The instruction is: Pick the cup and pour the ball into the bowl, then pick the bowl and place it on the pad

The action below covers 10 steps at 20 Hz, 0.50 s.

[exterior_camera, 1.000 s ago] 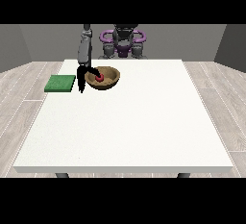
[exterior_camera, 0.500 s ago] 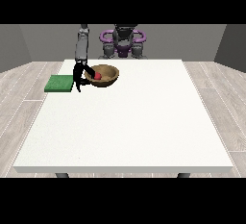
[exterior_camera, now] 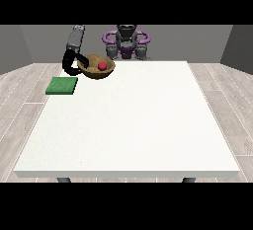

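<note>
A brown bowl with a red ball inside hangs in the air above the table's far left part. The hand at the view's left is black and curls round the bowl's left rim, holding it up. The green pad lies flat at the table's left edge, below and to the left of the bowl. No cup shows in this view. The robot's other hand does not show.
The large white table spreads out towards the camera. The robot's torso stands behind the far edge, just right of the bowl.
The hand at the view's left has lifted the bowl with the ball off the table. Arm and bowl have risen and shifted slightly leftward.
</note>
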Each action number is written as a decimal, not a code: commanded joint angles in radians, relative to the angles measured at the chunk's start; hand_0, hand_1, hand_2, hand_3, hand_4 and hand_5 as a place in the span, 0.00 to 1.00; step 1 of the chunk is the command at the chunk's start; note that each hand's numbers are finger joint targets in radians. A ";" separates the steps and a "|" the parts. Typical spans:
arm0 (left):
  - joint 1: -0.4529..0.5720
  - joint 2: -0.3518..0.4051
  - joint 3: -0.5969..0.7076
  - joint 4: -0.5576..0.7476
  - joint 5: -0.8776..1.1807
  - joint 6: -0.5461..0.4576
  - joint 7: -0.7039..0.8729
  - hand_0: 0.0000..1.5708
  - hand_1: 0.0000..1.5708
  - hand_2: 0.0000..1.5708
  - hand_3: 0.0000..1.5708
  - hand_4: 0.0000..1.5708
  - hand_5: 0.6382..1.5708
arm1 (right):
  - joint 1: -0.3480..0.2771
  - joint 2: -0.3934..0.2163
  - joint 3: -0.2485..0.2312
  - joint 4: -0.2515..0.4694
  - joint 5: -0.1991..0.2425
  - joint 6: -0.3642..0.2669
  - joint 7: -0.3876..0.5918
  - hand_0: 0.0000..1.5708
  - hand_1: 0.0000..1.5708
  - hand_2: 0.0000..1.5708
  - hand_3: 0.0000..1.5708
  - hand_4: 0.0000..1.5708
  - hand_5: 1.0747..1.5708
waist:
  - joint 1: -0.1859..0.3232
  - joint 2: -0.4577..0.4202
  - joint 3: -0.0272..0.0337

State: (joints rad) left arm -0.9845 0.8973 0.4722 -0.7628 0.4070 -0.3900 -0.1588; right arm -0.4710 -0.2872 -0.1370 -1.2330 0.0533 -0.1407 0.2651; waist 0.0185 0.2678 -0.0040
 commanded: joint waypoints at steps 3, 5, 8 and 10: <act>0.021 0.067 0.043 0.029 0.020 -0.021 -0.029 0.00 0.00 0.00 0.00 0.00 0.97 | -0.004 -0.052 -0.032 0.077 -0.026 0.081 -0.054 1.00 1.00 1.00 1.00 0.83 0.90 | -0.038 0.038 0.0044; 0.049 0.047 0.033 0.042 -0.005 -0.016 -0.092 0.00 0.00 0.00 0.00 0.00 0.97 | -0.080 -0.082 -0.034 0.057 -0.014 0.075 0.006 1.00 1.00 1.00 1.00 0.83 0.90 | -0.032 0.065 0.0037; -0.037 0.045 0.006 -0.007 -0.001 0.037 -0.020 0.00 0.00 0.00 0.00 0.00 0.96 | -0.157 -0.076 -0.042 0.153 0.007 0.048 -0.026 1.00 1.00 1.00 1.00 0.83 0.90 | -0.031 0.092 0.0047; -0.008 0.032 0.000 -0.016 -0.001 0.043 -0.011 0.00 0.00 0.00 0.00 0.00 0.97 | -0.124 -0.098 -0.046 0.192 0.013 0.080 -0.077 1.00 1.00 1.00 1.00 0.82 0.89 | -0.040 0.062 0.0047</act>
State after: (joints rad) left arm -0.9764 0.9289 0.4812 -0.7658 0.4047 -0.3697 -0.1924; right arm -0.5642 -0.3641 -0.1770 -1.1022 0.0505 -0.0728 0.2223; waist -0.0116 0.3244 0.0000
